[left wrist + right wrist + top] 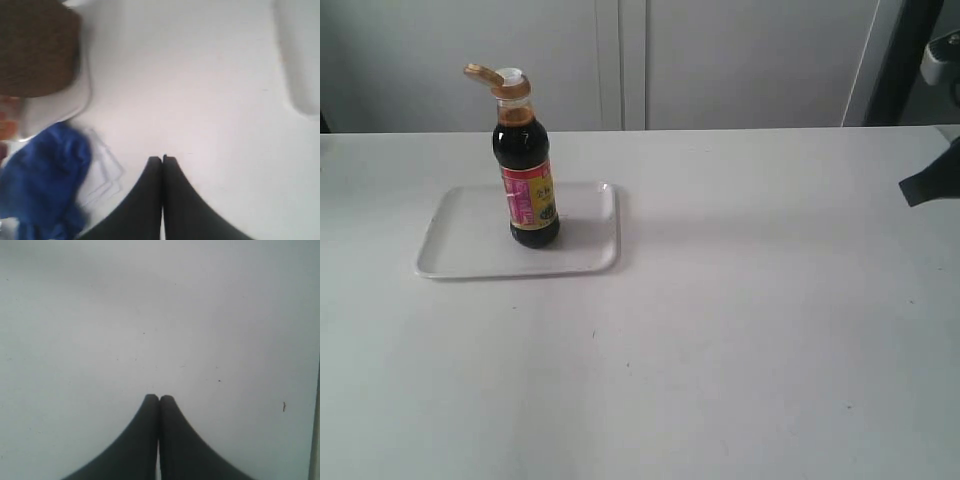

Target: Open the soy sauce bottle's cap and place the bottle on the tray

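The soy sauce bottle (526, 180) stands upright on the white tray (470, 248) at the left of the table. Its golden-brown cap (490, 77) is flipped open to the left, and the white spout shows on top. Only a black part of my right gripper (932, 182) shows at the right edge of the exterior view, far from the bottle. In its wrist view the right gripper (159, 397) is shut over bare table with nothing in it. The left gripper (161, 159) is shut and empty too, and does not appear in the exterior view.
In the left wrist view a blue cloth (45, 185) and a brown woven object (37, 47) lie off to one side, with a pale rounded edge (300, 55) on the other. White cabinet doors (720, 60) stand behind the table.
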You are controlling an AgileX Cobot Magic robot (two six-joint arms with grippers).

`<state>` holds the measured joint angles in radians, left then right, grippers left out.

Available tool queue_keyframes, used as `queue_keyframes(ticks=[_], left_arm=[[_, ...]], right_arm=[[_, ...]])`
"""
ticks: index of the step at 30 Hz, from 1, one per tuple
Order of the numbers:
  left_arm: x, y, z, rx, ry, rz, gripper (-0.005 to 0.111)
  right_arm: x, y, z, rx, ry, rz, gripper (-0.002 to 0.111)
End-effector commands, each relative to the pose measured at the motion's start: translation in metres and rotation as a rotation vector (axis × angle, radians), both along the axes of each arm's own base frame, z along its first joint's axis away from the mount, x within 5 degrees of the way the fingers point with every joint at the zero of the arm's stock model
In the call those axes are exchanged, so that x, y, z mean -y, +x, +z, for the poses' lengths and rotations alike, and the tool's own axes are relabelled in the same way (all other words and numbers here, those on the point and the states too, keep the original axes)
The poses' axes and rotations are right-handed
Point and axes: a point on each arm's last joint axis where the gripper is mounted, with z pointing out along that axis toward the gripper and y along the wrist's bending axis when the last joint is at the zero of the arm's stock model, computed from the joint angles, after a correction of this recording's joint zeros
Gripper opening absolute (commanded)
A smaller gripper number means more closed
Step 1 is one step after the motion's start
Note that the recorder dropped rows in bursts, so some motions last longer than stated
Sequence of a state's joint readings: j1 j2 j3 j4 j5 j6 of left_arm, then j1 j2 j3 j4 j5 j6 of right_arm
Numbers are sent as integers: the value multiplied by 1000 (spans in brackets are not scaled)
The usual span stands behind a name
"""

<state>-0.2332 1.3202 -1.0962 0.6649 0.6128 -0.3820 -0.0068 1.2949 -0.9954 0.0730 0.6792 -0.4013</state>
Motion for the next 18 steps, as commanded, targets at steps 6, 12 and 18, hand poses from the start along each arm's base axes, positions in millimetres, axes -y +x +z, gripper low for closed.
queue_keyframes(ticks=[6,12,18], left_arm=[[10,-68,44,187,-262,-206,0],[3,-109,39,358,-324,-228,0],[-4,-139,32,423,-352,-225,0]], right_arm=[[0,-36,40,261,71,-76,0],[-1,-82,55,499,113,-87,0],[-1,-110,49,626,159,-103,0]])
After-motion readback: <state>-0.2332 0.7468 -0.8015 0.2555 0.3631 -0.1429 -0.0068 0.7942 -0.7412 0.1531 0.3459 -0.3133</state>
